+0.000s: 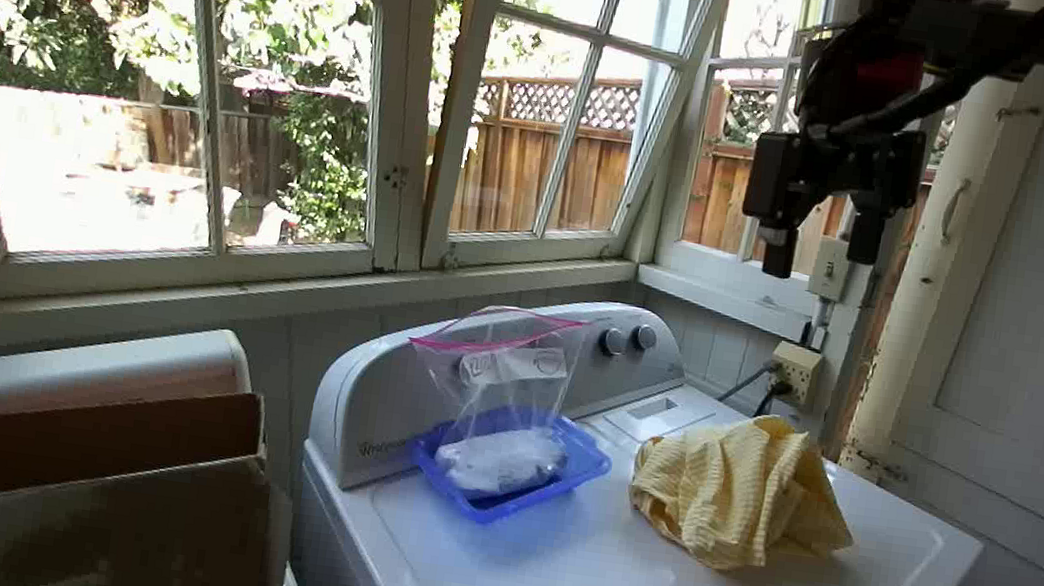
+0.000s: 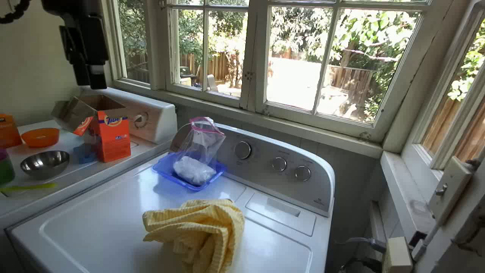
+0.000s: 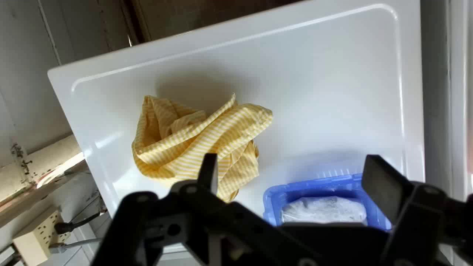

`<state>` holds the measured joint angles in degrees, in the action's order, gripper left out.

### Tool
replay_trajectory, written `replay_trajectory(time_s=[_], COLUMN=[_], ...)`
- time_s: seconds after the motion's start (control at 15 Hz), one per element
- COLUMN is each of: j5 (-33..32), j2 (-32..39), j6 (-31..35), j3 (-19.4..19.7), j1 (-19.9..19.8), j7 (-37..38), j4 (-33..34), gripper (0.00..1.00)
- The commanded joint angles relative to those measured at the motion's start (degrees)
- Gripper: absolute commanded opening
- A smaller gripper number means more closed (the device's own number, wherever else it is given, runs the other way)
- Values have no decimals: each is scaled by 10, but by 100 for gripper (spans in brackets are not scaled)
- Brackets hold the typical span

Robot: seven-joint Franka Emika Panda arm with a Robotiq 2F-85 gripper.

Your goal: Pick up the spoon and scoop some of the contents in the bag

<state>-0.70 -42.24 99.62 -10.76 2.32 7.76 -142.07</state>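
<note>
A clear zip bag (image 1: 500, 457) with a pink seal holds white contents and stands open at the top. It sits in a blue tray (image 1: 596, 456) on the white appliance, against its control panel. The bag (image 2: 194, 170) and tray (image 2: 162, 169) also show in an exterior view, and the bag's white bulk (image 3: 325, 210) in the wrist view. A yellow-green utensil (image 2: 28, 187) lies on the neighbouring machine; I cannot tell whether it is the spoon. My gripper (image 1: 819, 255) is open and empty, high above the appliance. In the wrist view its fingers (image 3: 292, 160) are wide apart.
A crumpled yellow striped cloth (image 1: 743, 494) lies on the appliance beside the tray. An open cardboard box (image 1: 119, 522), a Tide box (image 2: 114, 138), a metal bowl (image 2: 45, 165) and an orange bowl (image 2: 40, 137) stand on the neighbouring machine. Windows (image 1: 553, 136) are behind.
</note>
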Motion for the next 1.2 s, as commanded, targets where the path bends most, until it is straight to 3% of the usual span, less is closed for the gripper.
replay_trajectory(time_s=[0.0, 0.33, 0.53, 0.87, 1.13], j5=[-5, -5, 62, 190, 305], j2=[2, 2, 13, 38, 72], j6=[-1, -1, 49, 189, 327], j3=[7, 7, 25, 40, 68], j1=[9, 9, 55, 114, 178], j7=[5, 5, -47, -107, -212], j4=[1, 1, -21, -84, -146], gripper=[100, 100, 100, 100, 100])
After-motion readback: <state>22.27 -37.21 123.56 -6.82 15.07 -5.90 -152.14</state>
